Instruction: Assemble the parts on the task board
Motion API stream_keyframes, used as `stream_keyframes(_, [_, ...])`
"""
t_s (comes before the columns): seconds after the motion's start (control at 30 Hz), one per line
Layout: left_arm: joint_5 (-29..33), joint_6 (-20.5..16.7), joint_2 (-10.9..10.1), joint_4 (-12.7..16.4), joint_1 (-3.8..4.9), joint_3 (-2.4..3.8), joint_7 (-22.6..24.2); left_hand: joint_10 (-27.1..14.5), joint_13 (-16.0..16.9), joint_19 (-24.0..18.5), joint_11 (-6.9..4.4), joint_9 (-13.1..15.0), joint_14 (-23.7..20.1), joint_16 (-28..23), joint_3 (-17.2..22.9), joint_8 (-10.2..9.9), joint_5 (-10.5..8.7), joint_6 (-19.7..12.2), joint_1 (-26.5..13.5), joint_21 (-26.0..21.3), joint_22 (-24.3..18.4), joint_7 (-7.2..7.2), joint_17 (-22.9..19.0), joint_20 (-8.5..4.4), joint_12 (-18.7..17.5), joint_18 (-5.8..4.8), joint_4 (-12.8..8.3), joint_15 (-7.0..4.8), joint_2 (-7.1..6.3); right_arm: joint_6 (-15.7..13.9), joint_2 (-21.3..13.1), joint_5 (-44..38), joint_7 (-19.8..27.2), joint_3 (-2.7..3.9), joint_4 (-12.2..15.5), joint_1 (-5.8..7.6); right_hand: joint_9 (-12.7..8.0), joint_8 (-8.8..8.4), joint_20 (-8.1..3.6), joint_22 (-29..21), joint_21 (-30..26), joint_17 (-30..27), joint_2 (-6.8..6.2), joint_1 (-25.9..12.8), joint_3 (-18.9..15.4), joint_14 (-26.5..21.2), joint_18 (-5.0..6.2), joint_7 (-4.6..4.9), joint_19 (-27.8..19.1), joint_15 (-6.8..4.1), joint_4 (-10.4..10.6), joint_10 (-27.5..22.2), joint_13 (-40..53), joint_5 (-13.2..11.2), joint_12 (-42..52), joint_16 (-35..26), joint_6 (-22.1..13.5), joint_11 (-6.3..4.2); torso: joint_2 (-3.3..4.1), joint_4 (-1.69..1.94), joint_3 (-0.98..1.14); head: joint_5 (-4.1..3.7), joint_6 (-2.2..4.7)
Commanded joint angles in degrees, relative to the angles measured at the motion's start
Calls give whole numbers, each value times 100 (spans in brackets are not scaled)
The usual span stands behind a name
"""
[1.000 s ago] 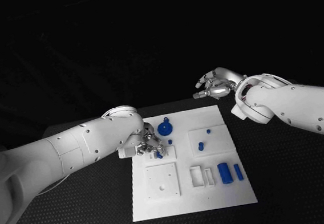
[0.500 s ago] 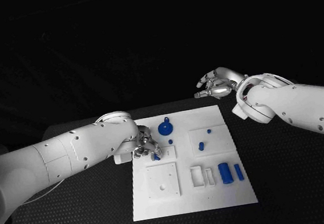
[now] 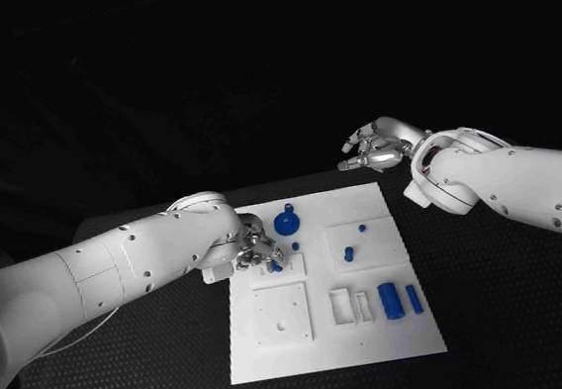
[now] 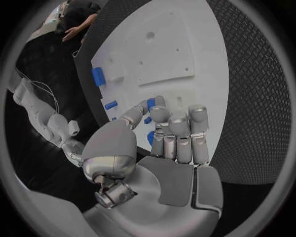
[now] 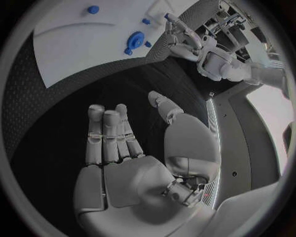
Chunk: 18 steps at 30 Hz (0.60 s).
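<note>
Head view: a black textured table (image 3: 137, 378) carries the white task board (image 3: 334, 346) at its middle; beyond the far edge the surroundings are dark and nothing can be made out. The left hand (image 3: 254, 253) is down at the board's far-left part, fingers drawn together over a small blue peg (image 3: 276, 267); thumb and a finger appear to pinch it, though contact is partly hidden by the fingers. Just right of that hand stands a round blue knob part (image 3: 286, 223). Near the board's middle right sit a short blue piece (image 3: 349, 253) and a smaller blue stud (image 3: 361, 228). At the near right lie a thick blue cylinder (image 3: 389, 301) and a thin blue rod (image 3: 414, 298), side by side, beside a white rectangular frame (image 3: 342, 306). A white square plate (image 3: 281, 315) occupies the near left. The right hand (image 3: 372, 149) is raised beyond the board's far-right corner, fingers loosely apart, holding nothing. Left wrist view: the left hand (image 4: 166, 138) has its fingers close together over the board, the blue peg (image 4: 150, 104) at the fingertips. Right wrist view: the right hand (image 5: 123, 148) is spread and empty above the table, well apart from the board (image 5: 74, 44).
</note>
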Motion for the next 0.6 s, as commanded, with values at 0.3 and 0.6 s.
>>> stream_keyframes(0.3, [126,120,94,-180,6,0,20,41,-8,34,-53,9,23,23,581,9,40,27,323,24,79,-16,-10,-550,21,15,-551,-96,311,63,-2,-8,12,3,4,-2,-9,13,19,100,-15,-10,39,-10,-14,-43,170,70,-28,-5,-31,-50,-14,21,35,24,0,-7,-2,4,2,-4,-22])
stream_keyframes(0.6, [126,140,162,-261,4,-5,7,41,-10,34,-53,10,23,22,583,6,40,26,323,24,79,-16,-11,-550,18,15,-552,-96,312,65,4,-8,14,3,5,-2,-10,13,19,100,-15,-11,38,-10,-14,-44,170,70,-29,-5,-32,-52,-18,21,36,24,0,-7,-1,0,0,4,-27])
